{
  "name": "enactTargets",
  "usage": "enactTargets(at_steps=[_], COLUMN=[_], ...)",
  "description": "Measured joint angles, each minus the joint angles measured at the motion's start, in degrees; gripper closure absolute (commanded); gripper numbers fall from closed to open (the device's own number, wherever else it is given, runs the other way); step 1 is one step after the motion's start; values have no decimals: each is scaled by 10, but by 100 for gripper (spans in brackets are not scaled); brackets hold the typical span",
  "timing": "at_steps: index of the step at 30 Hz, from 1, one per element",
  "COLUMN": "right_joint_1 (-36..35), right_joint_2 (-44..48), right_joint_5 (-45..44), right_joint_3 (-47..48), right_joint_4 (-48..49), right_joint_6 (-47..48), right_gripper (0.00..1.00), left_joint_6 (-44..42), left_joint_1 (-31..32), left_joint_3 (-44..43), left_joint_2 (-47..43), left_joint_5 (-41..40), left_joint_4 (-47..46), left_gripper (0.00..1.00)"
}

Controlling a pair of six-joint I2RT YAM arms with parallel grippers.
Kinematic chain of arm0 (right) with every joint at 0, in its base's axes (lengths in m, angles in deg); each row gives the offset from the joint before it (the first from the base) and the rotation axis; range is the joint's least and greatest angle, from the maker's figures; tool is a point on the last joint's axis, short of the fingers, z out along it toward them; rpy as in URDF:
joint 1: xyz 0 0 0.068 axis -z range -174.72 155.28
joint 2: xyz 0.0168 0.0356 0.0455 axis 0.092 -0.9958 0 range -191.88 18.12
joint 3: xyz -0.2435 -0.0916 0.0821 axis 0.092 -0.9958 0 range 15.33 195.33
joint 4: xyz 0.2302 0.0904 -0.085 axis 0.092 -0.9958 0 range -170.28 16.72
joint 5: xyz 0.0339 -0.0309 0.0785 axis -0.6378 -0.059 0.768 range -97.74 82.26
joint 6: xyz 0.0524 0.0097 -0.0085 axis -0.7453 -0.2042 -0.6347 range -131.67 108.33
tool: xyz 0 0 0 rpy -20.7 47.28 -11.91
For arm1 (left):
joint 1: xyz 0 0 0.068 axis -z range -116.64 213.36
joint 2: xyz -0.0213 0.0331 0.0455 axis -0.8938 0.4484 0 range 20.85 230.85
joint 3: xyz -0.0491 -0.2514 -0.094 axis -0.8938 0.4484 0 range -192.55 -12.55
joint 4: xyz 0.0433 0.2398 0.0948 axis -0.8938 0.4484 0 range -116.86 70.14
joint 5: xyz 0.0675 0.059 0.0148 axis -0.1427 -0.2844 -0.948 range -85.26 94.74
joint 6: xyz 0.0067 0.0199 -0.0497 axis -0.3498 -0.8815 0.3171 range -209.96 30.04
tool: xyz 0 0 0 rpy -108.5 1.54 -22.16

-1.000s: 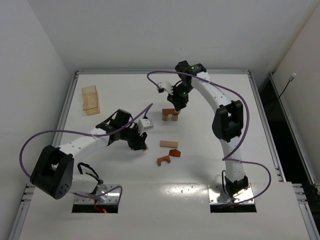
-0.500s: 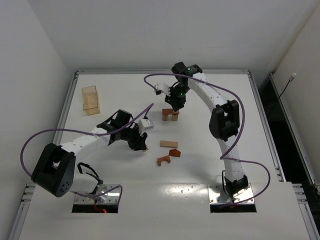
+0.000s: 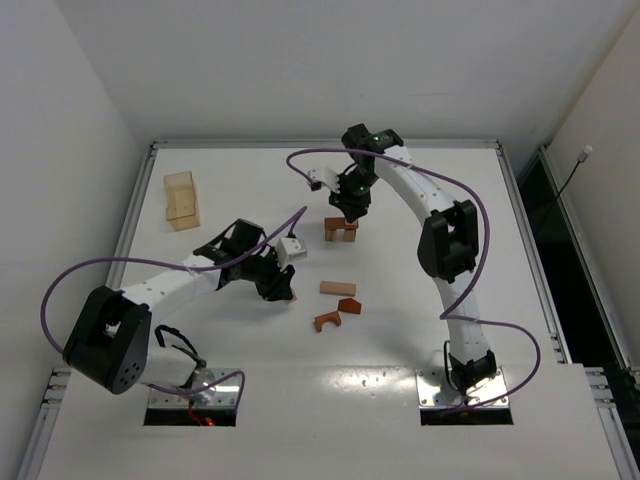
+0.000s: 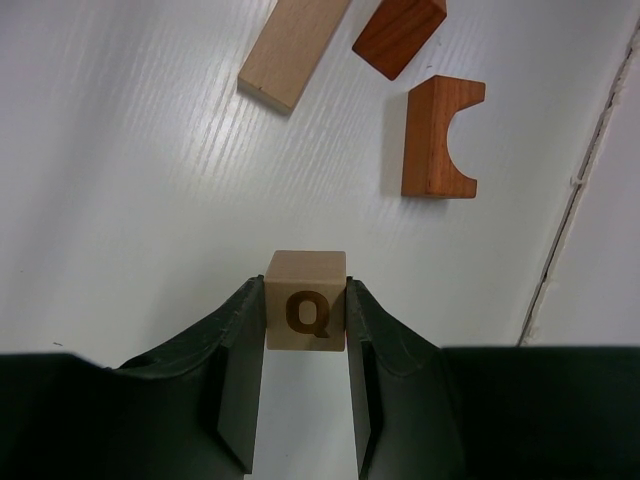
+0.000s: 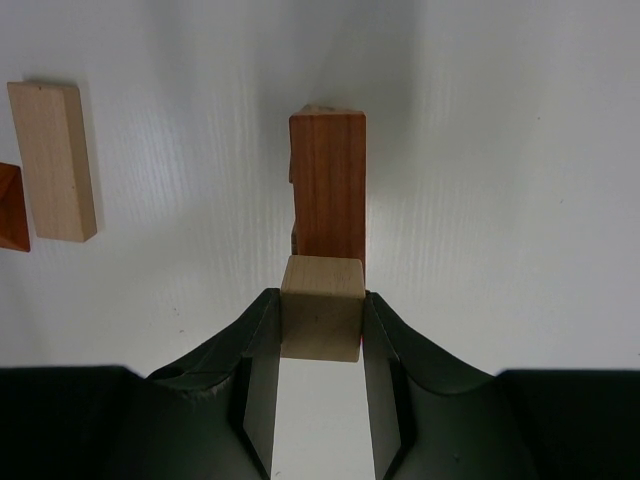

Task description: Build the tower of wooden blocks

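The wood block tower [image 3: 341, 230] is a low stack in mid-table, topped by a reddish-brown bar [image 5: 328, 200]. My right gripper [image 3: 349, 207] hangs just over it, shut on a plain pale cube [image 5: 321, 308] held at the bar's near end; whether they touch I cannot tell. My left gripper [image 3: 283, 290] sits to the lower left, shut on a pale cube marked Q [image 4: 306, 315] above the bare table. Both pairs of jaws press flat on their cube's sides.
Loose blocks lie between the arms: a pale bar [image 3: 337, 288], a reddish-brown wedge [image 3: 347, 305] and a reddish-brown arch [image 3: 326, 321]. A larger pale wooden box [image 3: 181, 200] stands at the far left. A raised rim [image 3: 325, 144] bounds the table.
The right arm has shifted slightly to the left with its cube, staying above the tower. The left arm and its Q cube have barely moved.
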Motion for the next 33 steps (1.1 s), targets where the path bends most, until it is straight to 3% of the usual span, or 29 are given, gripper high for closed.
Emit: enactTargets(at_steps=[14, 25, 33], right_joint_1=[0, 0, 0], right_joint_2=[-9, -9, -9], right_joint_5=[-7, -10, -10], right_joint_3=[0, 1, 1], right_joint_4=[0, 3, 7], right_joint_6=[1, 1, 0], right_gripper=[86, 65, 59], left_joint_6=[0, 0, 0], left_joint_1=[-7, -7, -7], left_joint_3=[0, -2, -2], left_joint_2=[6, 15, 15], left_joint_5=[10, 12, 13], left_joint_4=[0, 0, 0], left_gripper=[100, 100, 100])
